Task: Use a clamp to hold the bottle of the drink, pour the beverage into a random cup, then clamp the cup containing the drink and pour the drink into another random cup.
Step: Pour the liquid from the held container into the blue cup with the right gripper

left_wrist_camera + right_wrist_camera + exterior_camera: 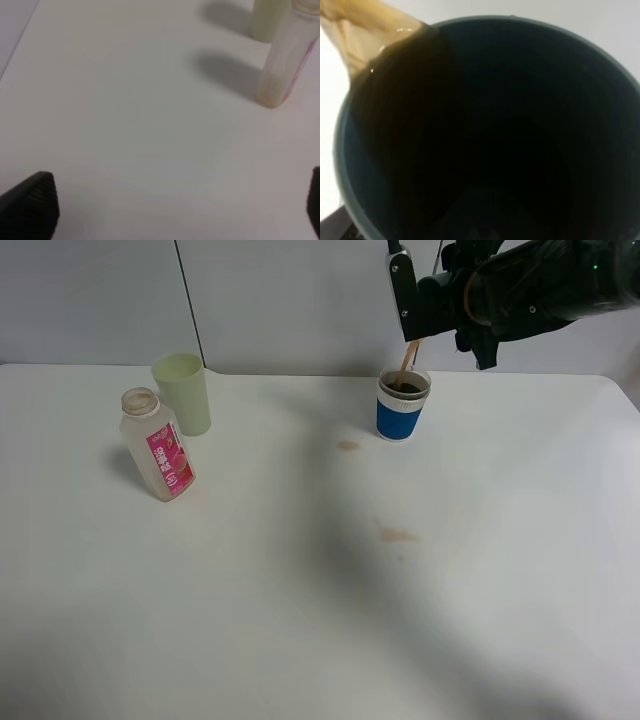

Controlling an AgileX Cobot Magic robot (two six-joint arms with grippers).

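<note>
Teal tumbler (pixel 520 125) tipped, pinched in right jaws; brown drink (pixel 365 35) streaming into blue-banded cup (pixel 403 406); left jaws spread.

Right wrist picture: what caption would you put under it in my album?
Brown drink sliding over the rim of the tipped teal cup.

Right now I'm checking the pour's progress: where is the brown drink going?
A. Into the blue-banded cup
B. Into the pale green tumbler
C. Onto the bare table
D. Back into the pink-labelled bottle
A: a brown stream falls from the tilted teal tumbler into the blue-banded cup, already dark inside.
</note>
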